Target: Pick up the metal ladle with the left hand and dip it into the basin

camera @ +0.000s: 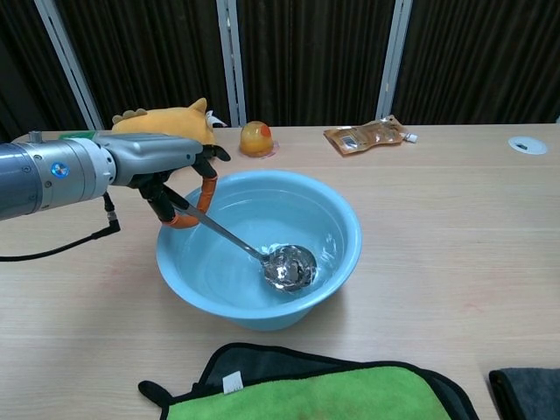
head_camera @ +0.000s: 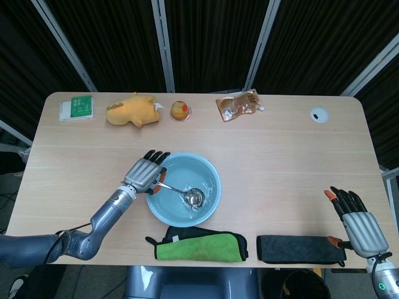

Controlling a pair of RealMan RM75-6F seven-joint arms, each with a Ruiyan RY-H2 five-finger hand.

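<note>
A light blue basin (head_camera: pixel 212 193) (camera: pixel 346 219) holding water stands at the table's front middle. My left hand (head_camera: pixel 145 174) (camera: pixel 171 175) is at the basin's left rim and grips the handle of the metal ladle (head_camera: pixel 184 194) (camera: pixel 254 252). The ladle slopes down to the right, and its bowl (head_camera: pixel 194 197) (camera: pixel 290 267) is sunk in the water near the basin's bottom, with ripples around it. My right hand (head_camera: pixel 358 222) hovers open above the table near the table's front right corner, fingers spread, holding nothing; the chest view does not show it.
Along the far edge lie a green-labelled card (head_camera: pixel 76 107), a yellow plush toy (head_camera: pixel 131 111) (camera: pixel 171 122), an orange jelly cup (head_camera: pixel 180 111) (camera: pixel 256 138), a snack packet (head_camera: pixel 237 104) (camera: pixel 367 136) and a small white disc (head_camera: pixel 319 114) (camera: pixel 527 145). A green cloth (head_camera: pixel 199 245) (camera: pixel 306 389) and a dark cloth (head_camera: pixel 299 248) lie at the front edge.
</note>
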